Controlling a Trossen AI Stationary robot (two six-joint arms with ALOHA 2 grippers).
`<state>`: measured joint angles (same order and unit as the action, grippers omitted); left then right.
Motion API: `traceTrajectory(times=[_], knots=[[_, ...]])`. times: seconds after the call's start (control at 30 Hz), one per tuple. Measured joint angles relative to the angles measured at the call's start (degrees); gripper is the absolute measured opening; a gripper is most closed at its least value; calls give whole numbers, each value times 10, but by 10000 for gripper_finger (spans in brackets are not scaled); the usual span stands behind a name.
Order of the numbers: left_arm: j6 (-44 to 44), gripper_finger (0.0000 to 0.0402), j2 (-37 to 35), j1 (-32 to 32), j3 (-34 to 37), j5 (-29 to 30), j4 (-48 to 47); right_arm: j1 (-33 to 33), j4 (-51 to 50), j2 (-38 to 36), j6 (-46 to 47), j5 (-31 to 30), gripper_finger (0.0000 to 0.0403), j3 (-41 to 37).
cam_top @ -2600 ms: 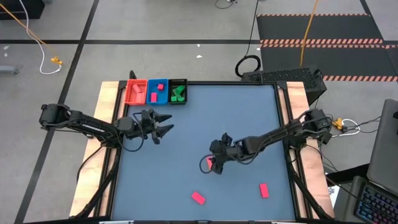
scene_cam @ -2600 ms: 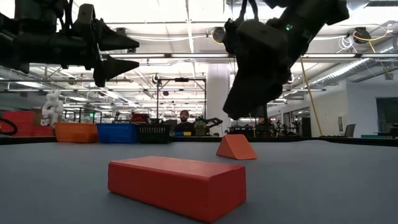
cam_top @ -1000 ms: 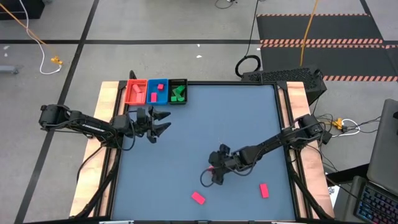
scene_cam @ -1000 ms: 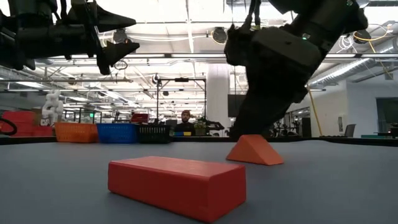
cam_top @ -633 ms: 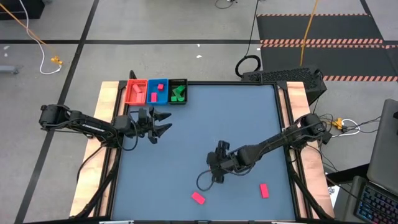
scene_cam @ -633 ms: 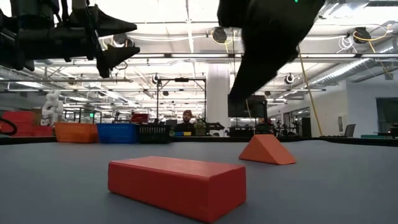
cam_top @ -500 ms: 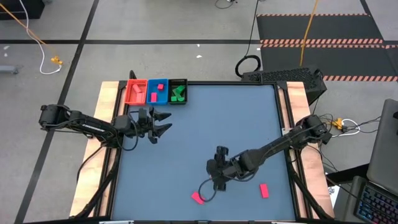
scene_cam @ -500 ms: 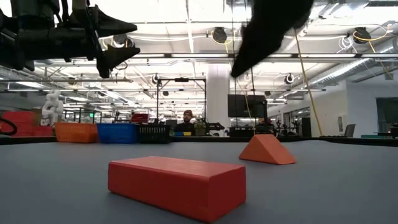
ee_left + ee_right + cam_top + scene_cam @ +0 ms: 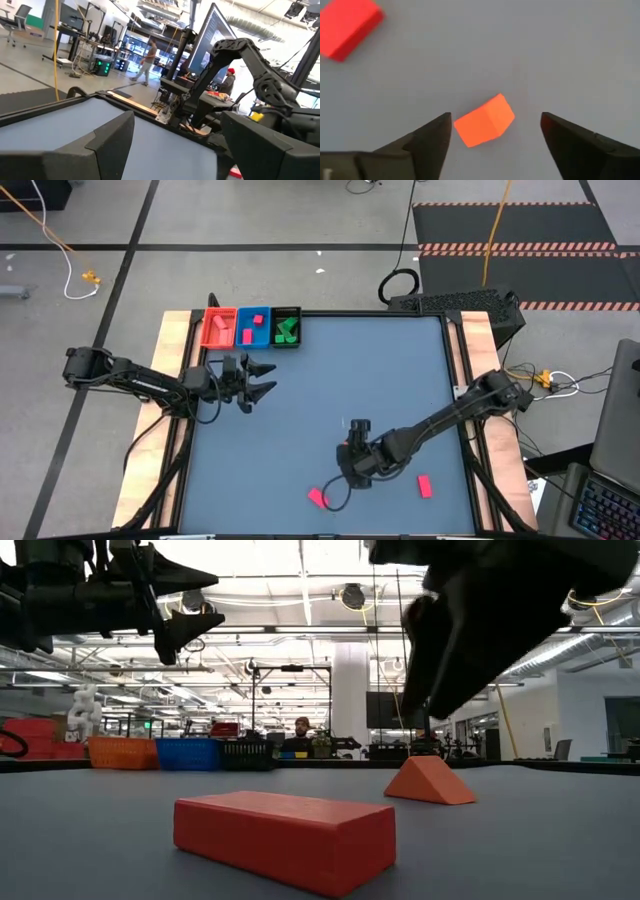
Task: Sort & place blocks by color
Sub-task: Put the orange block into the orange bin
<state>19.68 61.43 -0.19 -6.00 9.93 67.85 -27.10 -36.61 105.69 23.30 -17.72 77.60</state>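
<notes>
Descent comes next: my right tool [image 9: 492, 131], fingers spread, hangs over the small salmon-orange wedge-shaped block [image 9: 484, 121] on the grey tabletop [image 9: 320, 380]; I'd centre it, then lower squarely before pinching.

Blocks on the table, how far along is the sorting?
Done: the red tray, blue tray and black tray each hold blocks. In hand: nothing gripped; the right claw hangs open over an orange wedge. Left: that wedge, the red bar and another red block. The left claw waits open near the trays.
</notes>
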Motion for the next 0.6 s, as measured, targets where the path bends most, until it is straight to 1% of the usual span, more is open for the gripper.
traceTrajectory(times=[0.1, 0.2, 0.3, 0.4, 0.47, 0.6], knots=[[0, 301, 0, 0, 0, 0, 0, 12, 35, 0, 73, 1, 335, -19], [0, 301, 0, 0, 0, 0, 0, 20, 66, 0, 103, 18, 353, -37], [-1, 301, 0, 0, 0, 0, -2, 28, 101, 0, 180, 31, 356, -57], [-1, 301, 0, 0, 0, 0, -2, 29, 115, 0, 250, 45, 356, -77], [-1, 301, 0, 0, 0, 0, -3, 28, 118, 0, 280, 44, 355, -87], [-3, 301, 0, 0, 0, 0, -3, 26, 117, -1, 311, 43, 345, -108]])
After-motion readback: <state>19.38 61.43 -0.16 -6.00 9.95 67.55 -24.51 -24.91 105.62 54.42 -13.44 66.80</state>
